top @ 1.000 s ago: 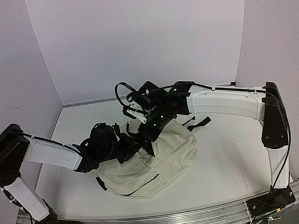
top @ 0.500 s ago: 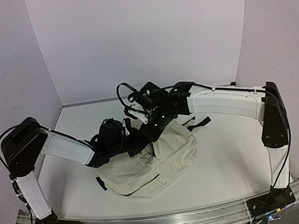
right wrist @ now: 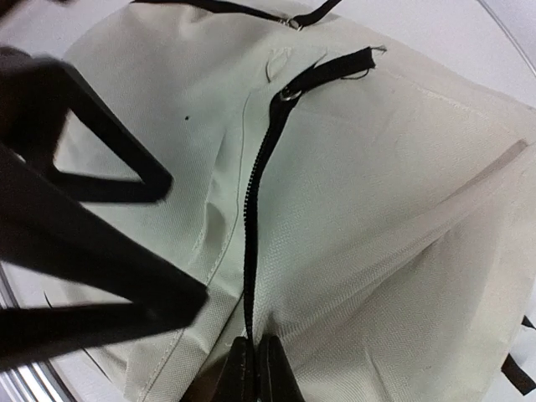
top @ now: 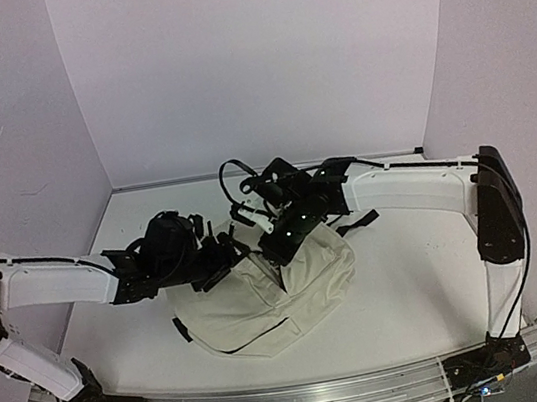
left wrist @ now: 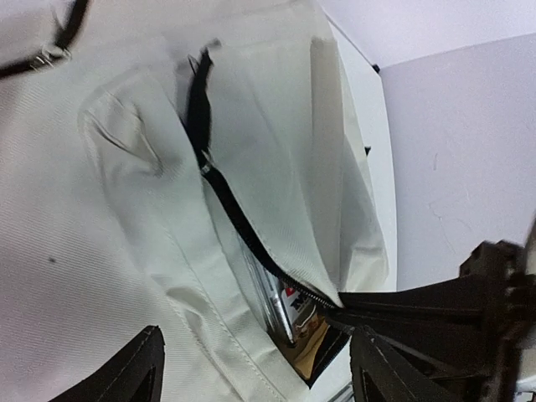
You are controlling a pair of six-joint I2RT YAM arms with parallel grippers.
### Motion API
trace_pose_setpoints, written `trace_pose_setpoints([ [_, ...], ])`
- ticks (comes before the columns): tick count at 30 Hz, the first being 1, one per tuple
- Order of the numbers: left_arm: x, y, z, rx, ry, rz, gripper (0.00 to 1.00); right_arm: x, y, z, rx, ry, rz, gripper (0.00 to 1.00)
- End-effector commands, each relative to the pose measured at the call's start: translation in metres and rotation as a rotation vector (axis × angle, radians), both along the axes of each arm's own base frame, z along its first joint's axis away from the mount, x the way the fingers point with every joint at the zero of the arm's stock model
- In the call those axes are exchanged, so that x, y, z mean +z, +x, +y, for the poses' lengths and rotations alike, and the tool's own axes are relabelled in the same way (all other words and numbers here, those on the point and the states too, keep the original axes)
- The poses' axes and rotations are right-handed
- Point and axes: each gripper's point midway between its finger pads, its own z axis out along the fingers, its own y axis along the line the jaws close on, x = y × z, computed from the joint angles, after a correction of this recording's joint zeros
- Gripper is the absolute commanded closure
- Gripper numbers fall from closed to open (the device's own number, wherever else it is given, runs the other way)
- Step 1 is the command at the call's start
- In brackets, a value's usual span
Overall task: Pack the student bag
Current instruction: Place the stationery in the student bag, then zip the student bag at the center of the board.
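The student bag (top: 263,298), a cream fabric backpack, lies on its side in the middle of the table. Its black zipper (left wrist: 239,222) runs across the left wrist view and ends at a gap where a printed packet (left wrist: 293,306) shows inside. My left gripper (top: 229,259) hovers over the bag's upper left edge. It is open, its fingertips (left wrist: 138,373) spread wide over the fabric and holding nothing. My right gripper (right wrist: 255,373) is shut on the zipper (right wrist: 249,234) at its near end, right beside the left gripper (right wrist: 84,209).
Black straps (top: 357,220) trail from the bag toward the back right. White walls close in the table (top: 412,281) on three sides. A metal rail (top: 298,399) runs along the near edge between the arm bases.
My left gripper has opened and let go of the bag's fabric, and the left arm has stretched out lower and flatter. The right gripper has stayed shut on the zipper.
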Motion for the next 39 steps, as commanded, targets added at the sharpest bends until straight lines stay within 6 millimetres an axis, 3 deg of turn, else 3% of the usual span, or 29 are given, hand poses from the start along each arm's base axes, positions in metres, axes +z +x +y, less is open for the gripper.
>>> trace_pose_setpoints([
  [1, -0.002, 0.022, 0.059, 0.127, 0.106, -0.002, 0.24, -0.029, -0.019, 0.000, 0.037, -0.036, 0.097, 0.88],
  [7, 0.010, 0.054, 0.069, 0.101, 0.179, -0.035, 0.30, -0.039, -0.033, -0.001, 0.079, -0.030, 0.161, 0.58],
  [10, 0.014, 0.070, 0.067, 0.053, 0.185, -0.047, 0.35, -0.032, -0.046, 0.005, 0.127, 0.015, 0.212, 0.51],
  [13, 0.018, 0.083, 0.059, -0.019, 0.196, -0.072, 0.37, -0.011, -0.058, 0.012, 0.182, 0.093, 0.264, 0.44],
  [16, 0.014, 0.090, 0.050, -0.076, 0.202, -0.069, 0.37, 0.018, -0.049, 0.013, 0.171, 0.184, 0.297, 0.41],
  [21, 0.009, 0.089, 0.029, -0.177, 0.141, -0.059, 0.30, 0.047, 0.021, -0.013, 0.026, 0.240, 0.205, 0.40],
  [23, 0.006, 0.089, 0.024, -0.200, 0.140, -0.053, 0.31, 0.044, 0.039, -0.021, -0.009, 0.211, 0.154, 0.40],
  [26, 0.000, 0.086, 0.019, -0.230, 0.139, -0.043, 0.35, 0.035, 0.046, -0.026, -0.015, 0.172, 0.125, 0.41],
  [34, -0.028, 0.068, 0.014, -0.243, 0.310, 0.003, 0.24, -0.011, 0.028, -0.032, -0.001, 0.105, 0.217, 0.51],
  [39, -0.039, 0.065, 0.008, -0.250, 0.399, 0.018, 0.22, -0.026, 0.019, -0.033, 0.005, 0.038, 0.181, 0.49],
])
